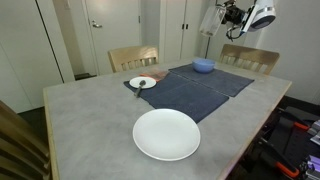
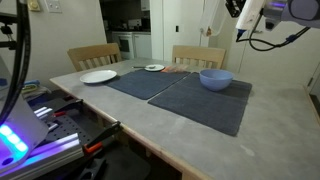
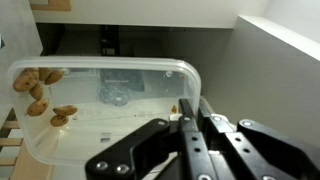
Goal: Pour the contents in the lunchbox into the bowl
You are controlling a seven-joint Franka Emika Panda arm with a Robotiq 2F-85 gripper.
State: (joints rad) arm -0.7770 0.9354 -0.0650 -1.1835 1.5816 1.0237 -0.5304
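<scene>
**One clear box clamped, high over the worktop**

Your pincer (image 3: 192,112) is closed narrow on a side wall of the small, shallow, rectangular lunchbox of clear greyish plastic (image 3: 110,110). Several brown lumps (image 3: 40,95) lie bunched at the end of the box away from the grip.

In an exterior view your white arm (image 1: 245,15) hangs well above the grey worktop (image 1: 90,110), higher than the small round light-blue bowl (image 1: 203,65) and off to one side of it. The box is hard to make out there; it may be the pale shape beside the wrist.

The bowl sits on a dark blue cloth mat (image 1: 205,90). A large round white plate (image 1: 166,134) rests on bare worktop, well apart from the bowl. A small white plate (image 1: 142,82) lies at the mat's edge.
</scene>
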